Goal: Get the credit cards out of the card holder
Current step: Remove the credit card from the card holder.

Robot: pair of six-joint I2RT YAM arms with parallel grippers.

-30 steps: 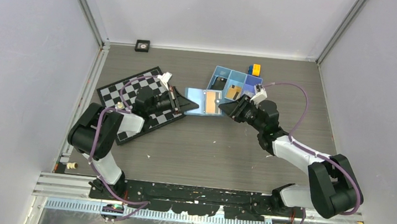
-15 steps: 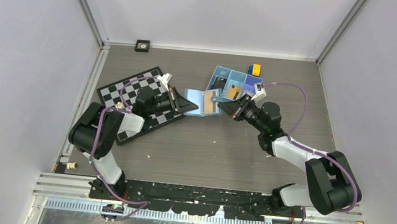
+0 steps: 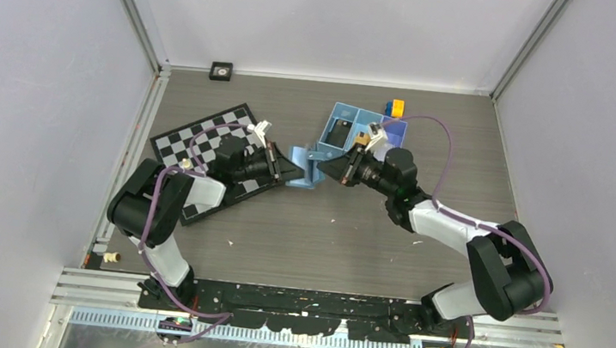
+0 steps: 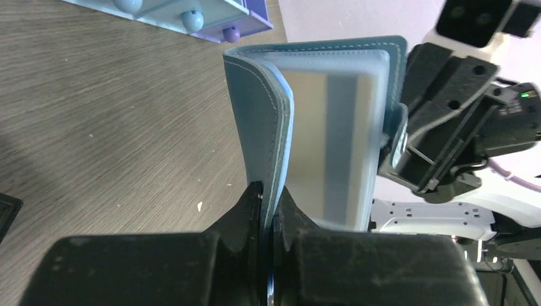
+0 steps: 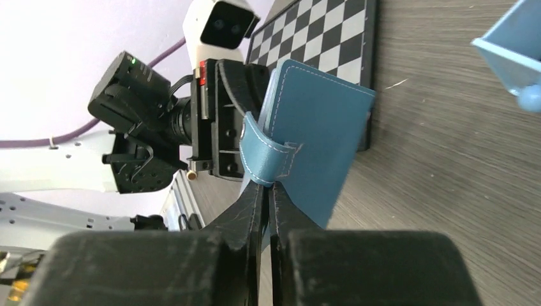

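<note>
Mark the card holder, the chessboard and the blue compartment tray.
card holder [image 4: 255,121]: left wrist view, outer panel.
chessboard [image 3: 178,143]: top external view, bare squares.
blue compartment tray [image 3: 358,109]: top external view, far rim.

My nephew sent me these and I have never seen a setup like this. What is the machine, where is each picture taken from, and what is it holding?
These are two robot arms bolted to the near edge of a table. The wide picture looks down from above and behind them. The other two come from a camera on each wrist, looking along its own fingers. On the table lie a chessboard, a blue compartment tray and, behind it, a small yellow and blue thing. Between the arms is a light-blue card holder, half folded. The left gripper is shut on one panel's edge, and the right gripper is shut on its strap. A pale card seems to sit in an inner pocket.
</note>
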